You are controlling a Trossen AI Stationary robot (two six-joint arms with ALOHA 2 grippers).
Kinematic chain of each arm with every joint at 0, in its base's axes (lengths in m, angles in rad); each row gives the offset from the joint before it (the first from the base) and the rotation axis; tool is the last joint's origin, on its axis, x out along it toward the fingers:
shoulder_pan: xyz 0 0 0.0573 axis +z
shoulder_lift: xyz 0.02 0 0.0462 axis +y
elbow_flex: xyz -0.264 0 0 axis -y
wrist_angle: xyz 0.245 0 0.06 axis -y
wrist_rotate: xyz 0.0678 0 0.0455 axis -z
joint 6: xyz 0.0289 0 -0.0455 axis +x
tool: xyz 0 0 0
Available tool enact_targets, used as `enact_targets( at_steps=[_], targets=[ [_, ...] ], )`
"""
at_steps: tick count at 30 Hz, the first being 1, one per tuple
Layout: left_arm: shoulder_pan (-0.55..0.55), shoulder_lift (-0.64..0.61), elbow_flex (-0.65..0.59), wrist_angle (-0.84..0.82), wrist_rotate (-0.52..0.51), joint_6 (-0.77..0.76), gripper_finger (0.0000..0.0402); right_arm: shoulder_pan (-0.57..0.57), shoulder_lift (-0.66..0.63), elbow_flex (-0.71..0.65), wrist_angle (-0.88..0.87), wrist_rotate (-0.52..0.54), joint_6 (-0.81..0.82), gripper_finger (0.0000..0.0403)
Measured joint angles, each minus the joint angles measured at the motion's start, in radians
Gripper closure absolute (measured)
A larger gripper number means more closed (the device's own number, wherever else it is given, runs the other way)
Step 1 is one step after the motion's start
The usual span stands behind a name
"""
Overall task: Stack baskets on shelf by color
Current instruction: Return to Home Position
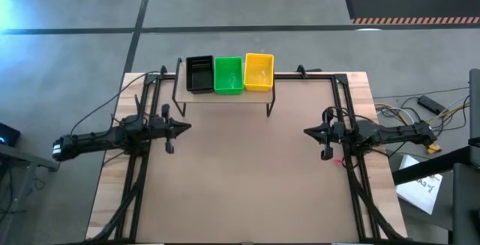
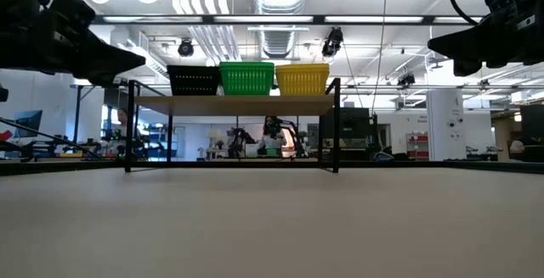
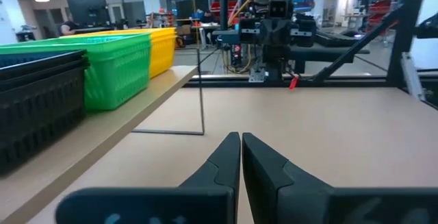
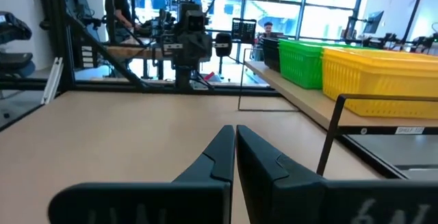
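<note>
Black baskets (image 1: 199, 73), green baskets (image 1: 228, 75) and yellow baskets (image 1: 259, 72) sit side by side on the shelf (image 1: 225, 98) at the table's (image 1: 247, 177) far edge; left gripper (image 1: 187, 127) and right gripper (image 1: 307, 132) hover well apart, both pinched closed, empty.

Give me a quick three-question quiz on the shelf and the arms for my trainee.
1. True or false: the green baskets stand between the black baskets and the yellow baskets on the shelf.
2. The left gripper has its fingers: A) wide open; B) shut and empty; C) shut on a basket.
3. Which baskets stand at the shelf's end nearer the right gripper?
Key: 1 true; 2 B; 3 yellow.
</note>
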Motion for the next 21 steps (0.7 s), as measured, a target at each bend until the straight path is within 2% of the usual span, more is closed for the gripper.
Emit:
enact_targets(
  at_steps=[21],
  targets=[
    [-0.022,-0.042,0.0,0.001,-0.001,0.0,0.0402,0.0,0.0,0.0,0.002,0.0,0.038,0.0394]
  ],
)
